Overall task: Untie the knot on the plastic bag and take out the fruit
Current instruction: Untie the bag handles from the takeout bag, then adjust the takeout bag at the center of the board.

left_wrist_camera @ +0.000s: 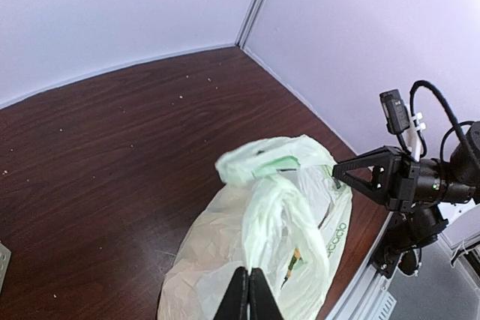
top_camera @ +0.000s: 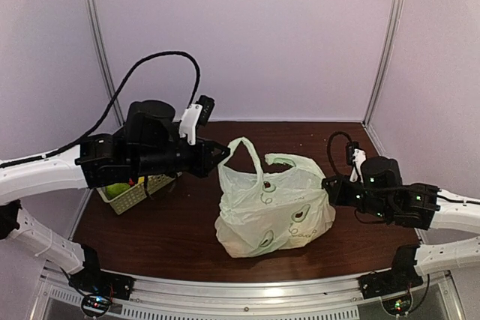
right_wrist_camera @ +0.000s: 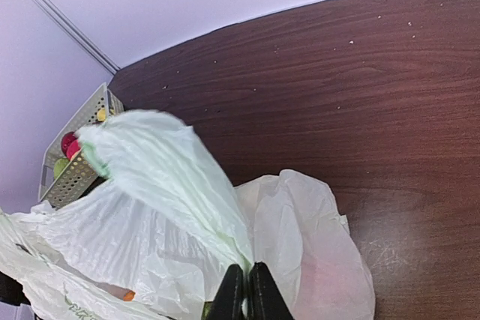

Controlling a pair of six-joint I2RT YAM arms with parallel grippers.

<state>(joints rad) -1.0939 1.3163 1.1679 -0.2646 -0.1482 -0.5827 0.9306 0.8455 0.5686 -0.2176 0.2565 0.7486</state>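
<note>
Bag: thin pale green-white crinkly plastic bag, bench centre.
Left gripper: clenched on bag's upright handle loop.
Right gripper: opening by bag plastic on its right-edge side.

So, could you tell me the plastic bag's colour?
The plastic bag is pale greenish-white; top external shows it best.

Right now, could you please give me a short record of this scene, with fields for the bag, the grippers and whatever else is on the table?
bag: plastic bag sits mid-table, bulging
handles: two loops stand apart in the top view, not tied
left gripper: shut on one handle, at the bag's left
right gripper: opening by the plastic at the bag's right side
fruit: inside the bag, only an orange glimpse shows
basket: left of the bag, under the left arm, coloured items inside
</note>
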